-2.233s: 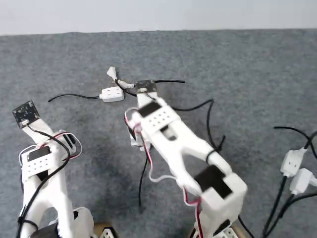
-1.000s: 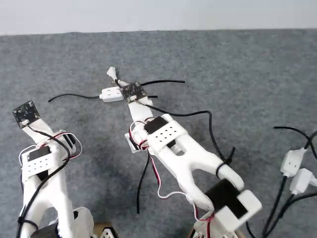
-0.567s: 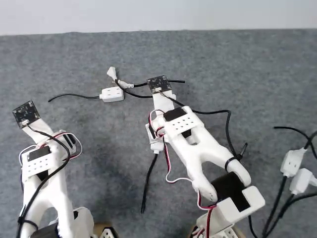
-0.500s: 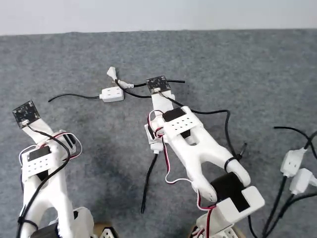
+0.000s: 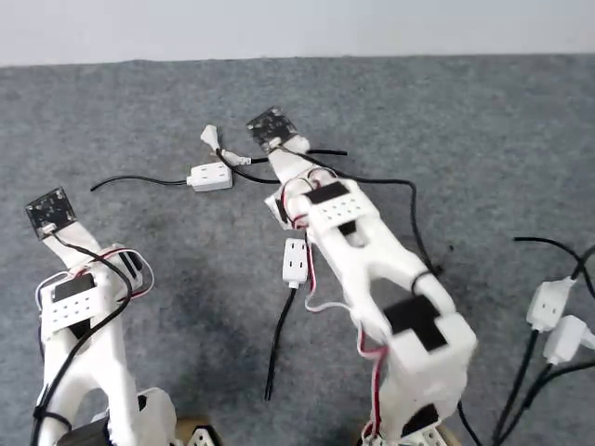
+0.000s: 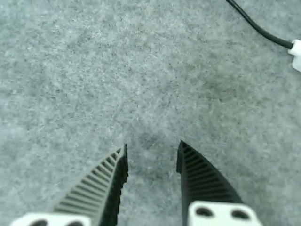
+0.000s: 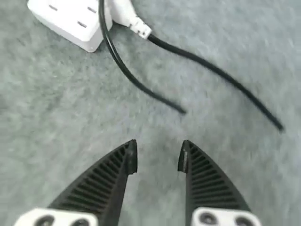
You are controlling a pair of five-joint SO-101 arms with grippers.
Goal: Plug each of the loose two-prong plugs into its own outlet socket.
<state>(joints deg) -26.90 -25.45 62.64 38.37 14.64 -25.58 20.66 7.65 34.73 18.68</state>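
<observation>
A small white outlet block (image 5: pixel 209 176) with a black cord lies at the far left-centre of the grey carpet. A white plug (image 5: pixel 212 138) and a white cable end (image 5: pixel 236 158) lie just beside it. The right wrist view has the same block (image 7: pixel 70 16) and the white cable end (image 7: pixel 126 15) touching its side. My right gripper (image 7: pixel 157 157) hangs open over bare carpet a short way from them, holding nothing. A white socket strip (image 5: pixel 295 261) with a black cord lies free beside the right arm (image 5: pixel 353 242). My left gripper (image 6: pixel 151 155) is open above carpet.
Black cables (image 5: pixel 372 181) run under and around the right arm. A loose black cable (image 7: pixel 141 84) ends just ahead of the right fingers. Two more white plug blocks (image 5: pixel 548 302) with black cords sit at the right edge. The left arm (image 5: pixel 79 307) stands at the near left.
The right arm swung right, dragging the white socket strip with it. It then stretched toward the far outlet block, leaving the strip on the carpet. The left arm stayed still.
</observation>
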